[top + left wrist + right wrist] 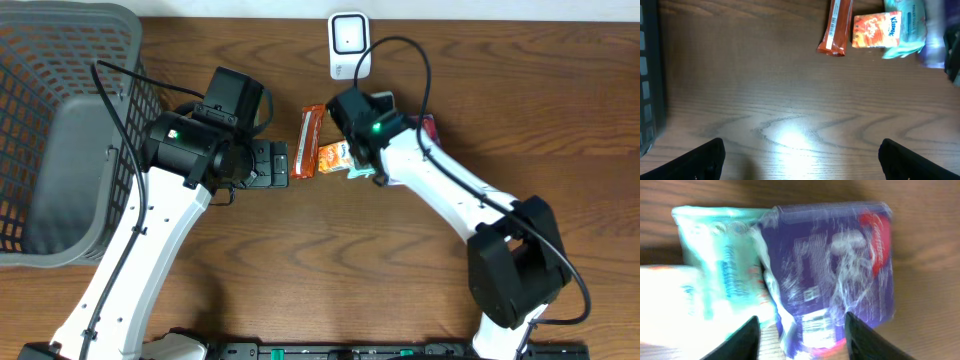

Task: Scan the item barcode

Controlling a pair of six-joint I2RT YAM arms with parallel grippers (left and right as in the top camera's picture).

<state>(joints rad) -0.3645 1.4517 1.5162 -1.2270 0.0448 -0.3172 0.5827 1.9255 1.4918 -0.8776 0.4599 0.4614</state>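
Two grippers hang over the wooden table (300, 260). The right gripper (802, 327) points down at a slant with its fingers (745, 342) parted, gripping nothing. A purple packet (840, 265) lies flat just beneath and ahead of them, printed label up, though the view is blurred. A teal tissue pack (722, 265) lies against that packet on one side. The left gripper (800, 147) is spread wide and empty over the wood, with an orange snack bar (836, 27) and an orange tissue pack (875, 31) well ahead of its fingertips. The white scanner (347, 45) stands beyond the right gripper, apart from the packet.
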